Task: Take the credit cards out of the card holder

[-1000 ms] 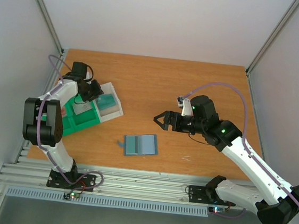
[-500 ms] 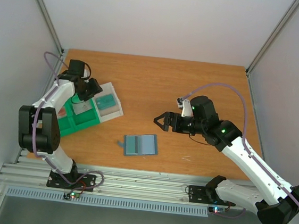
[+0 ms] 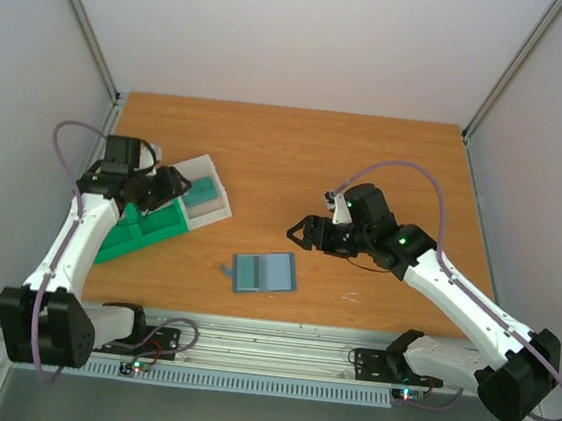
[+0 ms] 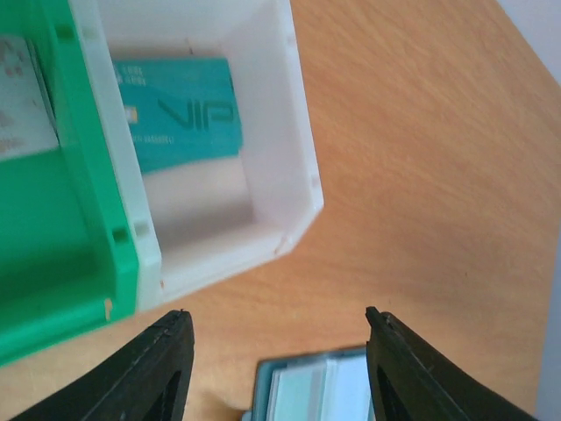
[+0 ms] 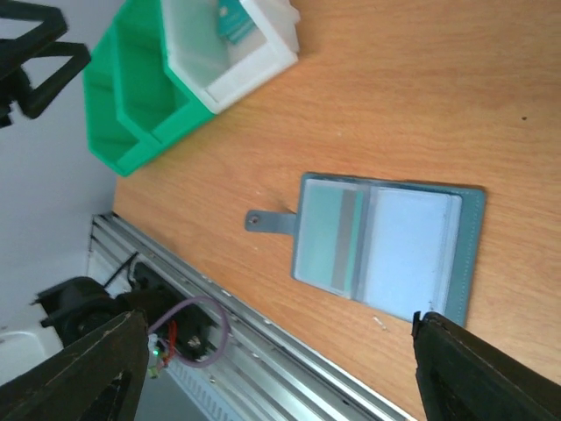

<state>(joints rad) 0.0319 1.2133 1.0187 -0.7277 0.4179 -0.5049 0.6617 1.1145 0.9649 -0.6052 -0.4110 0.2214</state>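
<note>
My left claw (image 3: 168, 187) drew back, part-open, empty; my right claw (image 3: 299, 231) dipped, wide, empty. Card holder (image 3: 265, 271) open flat ahead-below right claw, long axis along its reach; right nearer. Card (image 5: 326, 239) maybe inside.

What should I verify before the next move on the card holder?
1. Card holder lying open and flat on the table: ok.
2. Right pincer open with nothing between its fingers: ok.
3. Left pincer open, empty and apart from the white tray: ok.
4. Teal card lying inside the white tray: ok.
5. Cards left in the card holder: cannot tell. The pocket by the clasp tab shows a teal face with a grey stripe, which may be a card. The other pocket looks pale.
</note>
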